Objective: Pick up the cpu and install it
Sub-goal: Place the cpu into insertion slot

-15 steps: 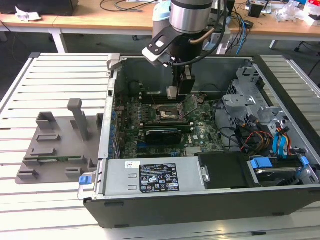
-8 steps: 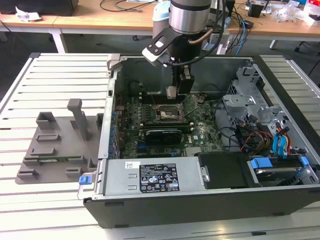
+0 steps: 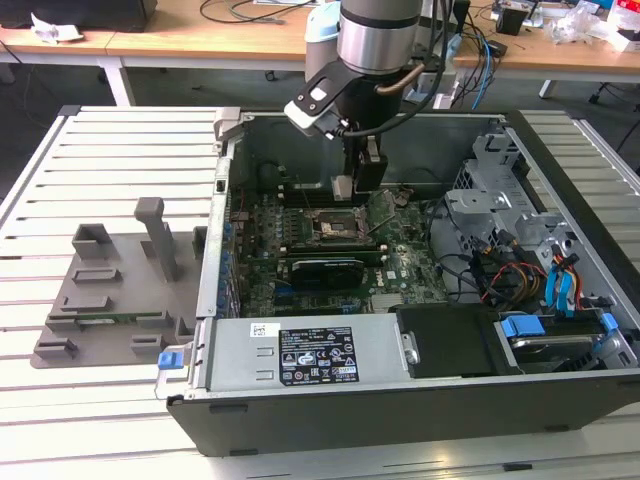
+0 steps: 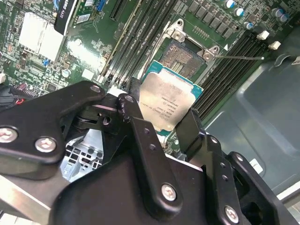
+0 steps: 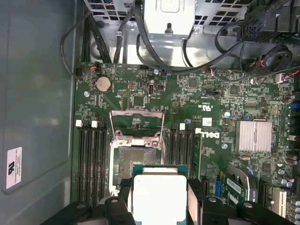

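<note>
Our pincer [image 4: 160, 112] grips the cpu [image 4: 167, 99] by two opposite edges between its black fingers [image 4: 140, 136], the silver top facing both wrist views. Just past the cpu we see the open socket [image 5: 135, 158], its bracket [image 5: 137, 123] folded back, and the chip not seated in it. Memory slots [image 5: 92, 154] flank the socket on the green board [image 5: 197, 101]. Farther off, outside the case [image 3: 400, 400], a grey fixture plate [image 3: 105, 295] lies on the table [image 3: 60, 190].

In the second wrist view the fingers [image 4: 140, 136] of the gripper [image 4: 160, 112] hide two edges of the cpu [image 4: 166, 96]. In the exterior view the arm [image 3: 377, 35] is cut off at the frame's top and the computer case [image 3: 400, 410] at its right edge.
</note>
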